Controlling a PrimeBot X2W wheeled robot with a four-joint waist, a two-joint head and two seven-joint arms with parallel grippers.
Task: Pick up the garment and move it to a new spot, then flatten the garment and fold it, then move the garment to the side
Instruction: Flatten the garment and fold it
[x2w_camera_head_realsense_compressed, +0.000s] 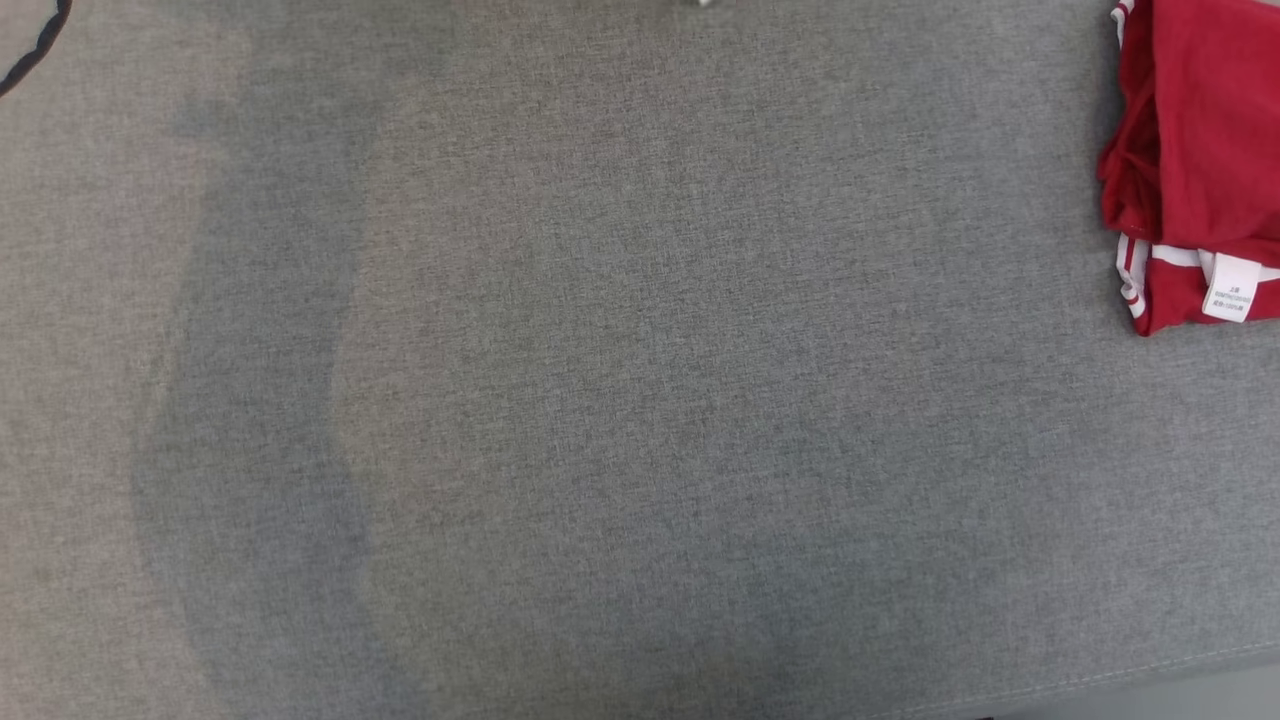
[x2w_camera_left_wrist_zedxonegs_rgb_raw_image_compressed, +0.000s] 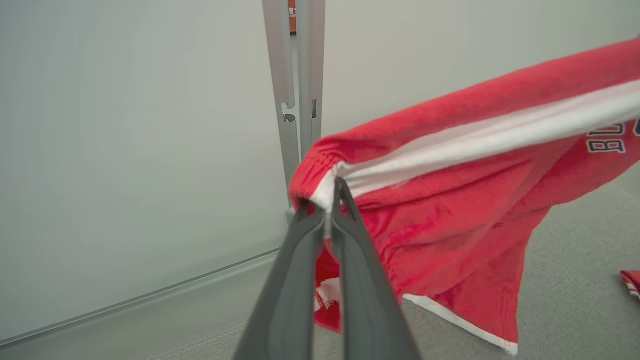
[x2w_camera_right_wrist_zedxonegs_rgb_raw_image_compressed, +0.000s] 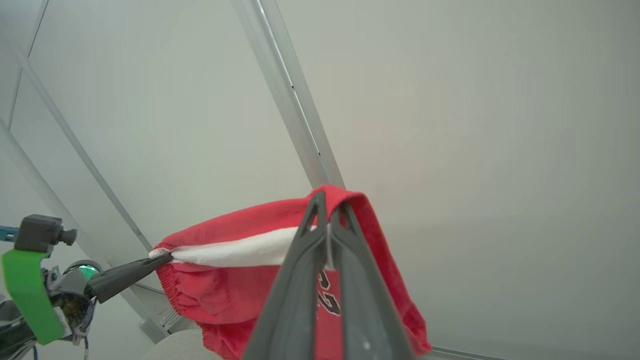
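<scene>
Red garment (x2w_camera_left_wrist_zedxonegs_rgb_raw_image_compressed: 450, 200), soft and fleecy, hangs in the air, stretched between my two pairs of fingers. My left gripper (x2w_camera_left_wrist_zedxonegs_rgb_raw_image_compressed: 327, 202) is pinched tight on one end of its gathered waistband, right where a white stripe (x2w_camera_left_wrist_zedxonegs_rgb_raw_image_compressed: 475, 135) begins. From those fingers the cloth runs off to the right and sags below them, with a white-edged hem lowest of all. I cannot tell whether that hem touches the grey table (x2w_camera_left_wrist_zedxonegs_rgb_raw_image_compressed: 575, 260) beneath.

My right gripper (x2w_camera_right_wrist_zedxonegs_rgb_raw_image_compressed: 329, 210) is clamped on the other end of the stripe. The red cloth folds over its tips and falls away under them, and dark printed numerals show behind the two fingers lower down. In the right wrist view my left fingers reach in from the lower left, tips on the far end of the stripe.

Beyond both grippers stands a pale wall (x2w_camera_left_wrist_zedxonegs_rgb_raw_image_compressed: 125, 150) with a grey post (x2w_camera_left_wrist_zedxonegs_rgb_raw_image_compressed: 300, 75). In the head view a second red piece (x2w_camera_head_realsense_compressed: 1210, 130) with a white label (x2w_camera_head_realsense_compressed: 1232, 288) lies on the table at the right edge.
</scene>
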